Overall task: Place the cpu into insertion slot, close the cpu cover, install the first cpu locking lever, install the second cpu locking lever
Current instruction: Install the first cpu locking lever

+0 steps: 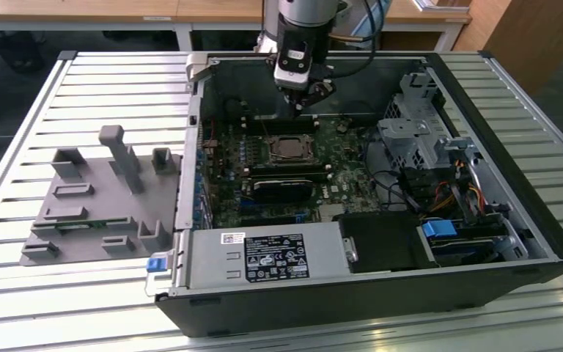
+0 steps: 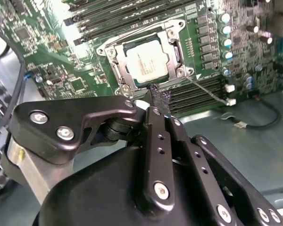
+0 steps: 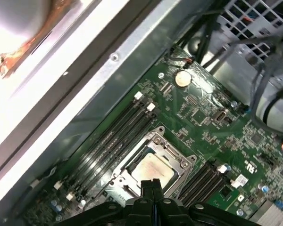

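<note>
Silvery cpu (image 2: 148,61) flat in insertion slot (image 2: 132,45)

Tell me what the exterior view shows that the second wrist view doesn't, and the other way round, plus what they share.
The exterior view adds the whole open computer case on the slatted table, the grey fixture at the exterior view's left, the power supply and the drive cage. The second wrist view adds a thin wire lever angling away from the cpu cover, and a row of capacitors. Shared: the cpu seated under that cover, the memory slots beside it, and the end effector, shut, its tip near the cover's edge.
</note>
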Robot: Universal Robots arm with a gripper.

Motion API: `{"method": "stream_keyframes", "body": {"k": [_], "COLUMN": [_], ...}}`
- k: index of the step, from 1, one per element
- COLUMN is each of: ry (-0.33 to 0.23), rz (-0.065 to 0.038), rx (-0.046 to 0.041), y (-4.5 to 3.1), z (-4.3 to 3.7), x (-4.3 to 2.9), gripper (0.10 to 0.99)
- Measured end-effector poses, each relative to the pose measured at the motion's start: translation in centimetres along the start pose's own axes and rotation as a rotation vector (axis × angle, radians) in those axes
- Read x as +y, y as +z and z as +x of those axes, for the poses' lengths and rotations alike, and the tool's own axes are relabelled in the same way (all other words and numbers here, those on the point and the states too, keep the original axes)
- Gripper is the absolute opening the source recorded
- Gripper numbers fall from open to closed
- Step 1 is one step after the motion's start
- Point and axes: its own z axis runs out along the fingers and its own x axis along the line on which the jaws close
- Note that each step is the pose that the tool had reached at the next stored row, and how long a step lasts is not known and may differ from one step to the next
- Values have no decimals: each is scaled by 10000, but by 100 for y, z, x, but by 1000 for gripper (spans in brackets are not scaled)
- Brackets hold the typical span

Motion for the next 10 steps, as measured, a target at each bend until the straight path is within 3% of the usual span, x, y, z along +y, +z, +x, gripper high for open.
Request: {"method": "stream_keyframes", "body": {"k": [10], "ry": [-1377], "rz": [20], "rx": [20], "y": [2], "z": [0], "x": [0], "gripper": [106]}}
